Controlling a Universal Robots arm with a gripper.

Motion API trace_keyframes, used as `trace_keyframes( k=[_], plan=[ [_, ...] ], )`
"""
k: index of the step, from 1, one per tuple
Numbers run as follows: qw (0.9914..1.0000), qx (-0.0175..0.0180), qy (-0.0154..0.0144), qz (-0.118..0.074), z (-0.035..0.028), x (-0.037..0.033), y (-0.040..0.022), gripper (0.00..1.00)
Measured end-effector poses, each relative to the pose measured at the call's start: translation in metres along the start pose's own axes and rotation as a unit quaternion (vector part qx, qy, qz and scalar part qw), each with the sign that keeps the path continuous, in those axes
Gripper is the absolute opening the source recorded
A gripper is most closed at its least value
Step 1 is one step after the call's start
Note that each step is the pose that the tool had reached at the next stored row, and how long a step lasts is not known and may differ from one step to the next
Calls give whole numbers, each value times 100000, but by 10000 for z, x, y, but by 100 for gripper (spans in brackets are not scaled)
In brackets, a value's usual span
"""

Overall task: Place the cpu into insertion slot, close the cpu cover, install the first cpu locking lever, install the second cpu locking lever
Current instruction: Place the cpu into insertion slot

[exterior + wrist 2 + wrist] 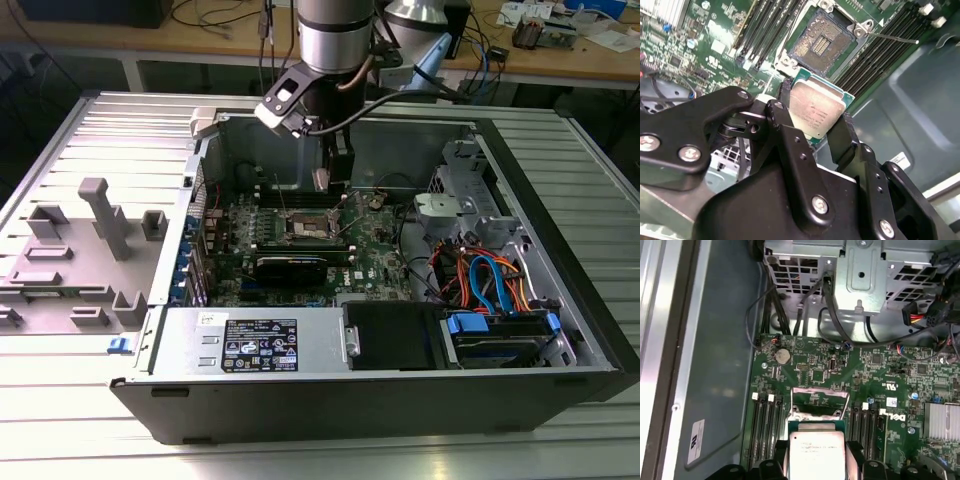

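Note:
My gripper (816, 105) is shut on the cpu (815, 114), a small square chip with a silver-grey top and green edge, pinched by two opposite sides between black fingers (844, 131). In the exterior view the gripper (323, 182) hangs a little above the green board, behind the open insertion slot (305, 226). The slot (822, 42) lies bare, its contact field showing. In the first wrist view the cpu (816, 450) sits just before the cpu cover (820, 401), a thin metal frame swung up and open. Two thin locking levers stick out, one on either side of the slot.
The board lies in an open computer case (540, 200). Black memory slots (765, 30) flank the socket. A long black card (290, 268), a power supply (255, 345), a drive cage (450, 205) and coloured cables (480, 280) crowd around. A grey fixture (100, 220) stands at the exterior view's left.

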State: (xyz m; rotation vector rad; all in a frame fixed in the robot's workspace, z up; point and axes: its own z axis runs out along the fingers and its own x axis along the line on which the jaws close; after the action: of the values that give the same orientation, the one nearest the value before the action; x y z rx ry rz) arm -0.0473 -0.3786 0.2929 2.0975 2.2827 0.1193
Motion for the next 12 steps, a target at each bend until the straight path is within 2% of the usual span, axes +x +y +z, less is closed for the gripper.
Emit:
trace_keyframes(
  k=[2,3,4,5,6,7,9,12],
  plan=[
    [99997,43,-62,784,21,0,-2,54],
    [99993,313,-74,1102,30,-1,-3,54],
    [99984,1085,-62,1392,41,-1,-4,54],
    [99977,1540,-46,1515,53,-1,-5,54],
    [99973,1719,-37,1555,66,-2,-6,54],
    [99972,1733,-35,1582,107,-3,-10,54],
    [99972,1734,-36,1582,151,-6,-13,54],
    [99972,1739,-41,1579,163,-7,-14,54]
  ],
)
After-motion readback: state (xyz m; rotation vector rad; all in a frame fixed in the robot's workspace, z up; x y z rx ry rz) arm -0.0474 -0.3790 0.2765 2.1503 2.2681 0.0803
